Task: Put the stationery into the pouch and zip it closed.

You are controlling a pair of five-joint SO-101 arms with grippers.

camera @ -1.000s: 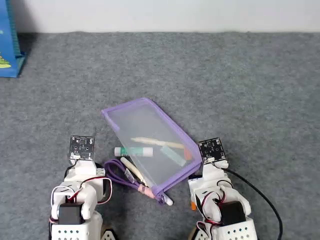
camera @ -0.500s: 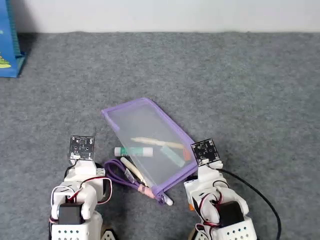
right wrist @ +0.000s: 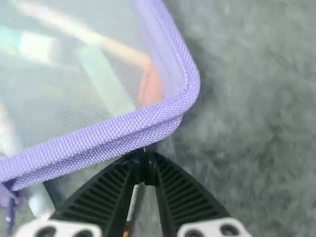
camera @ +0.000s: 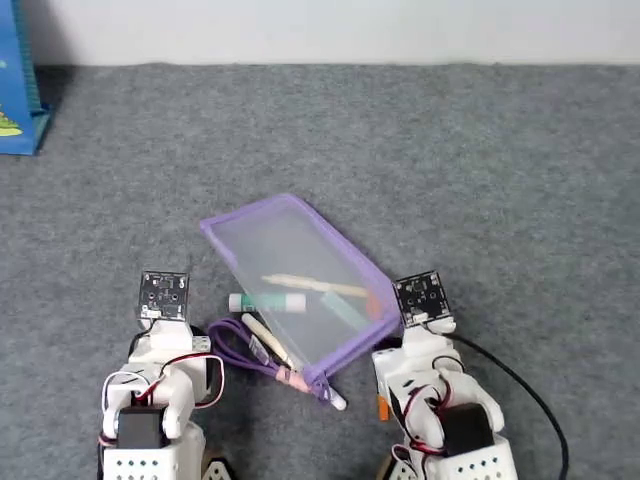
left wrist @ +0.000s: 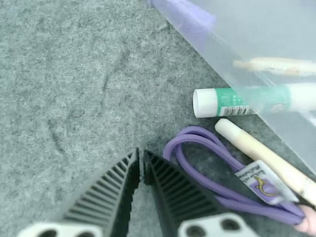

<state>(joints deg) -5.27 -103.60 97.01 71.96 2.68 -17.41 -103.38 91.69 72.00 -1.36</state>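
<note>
The clear pouch [camera: 285, 255] with purple trim lies flat between both arms. Under it are a cream pencil [camera: 305, 285], a teal item [camera: 345, 312] and an orange item [right wrist: 148, 85]. A green and white glue stick [left wrist: 237, 101] sticks out from under its near side. A cream pen [left wrist: 261, 159] lies beside the purple strap [left wrist: 197, 147]. My left gripper [left wrist: 139, 162] is shut over bare carpet, just short of the strap. My right gripper [right wrist: 144, 160] is shut, its tips against the pouch's purple edge [right wrist: 98, 137] near a corner. Whether it pinches the trim I cannot tell.
Grey carpet [camera: 480, 170] covers the table with free room beyond the pouch. A blue box [camera: 15, 80] stands at the far left edge. A pink tag [camera: 292, 380] and a small white piece [camera: 337, 402] lie at the pouch's near corner.
The right arm swung left toward the pouch, then back a little to the right. The pouch shifted slightly away and to the left. The left arm stayed still.
</note>
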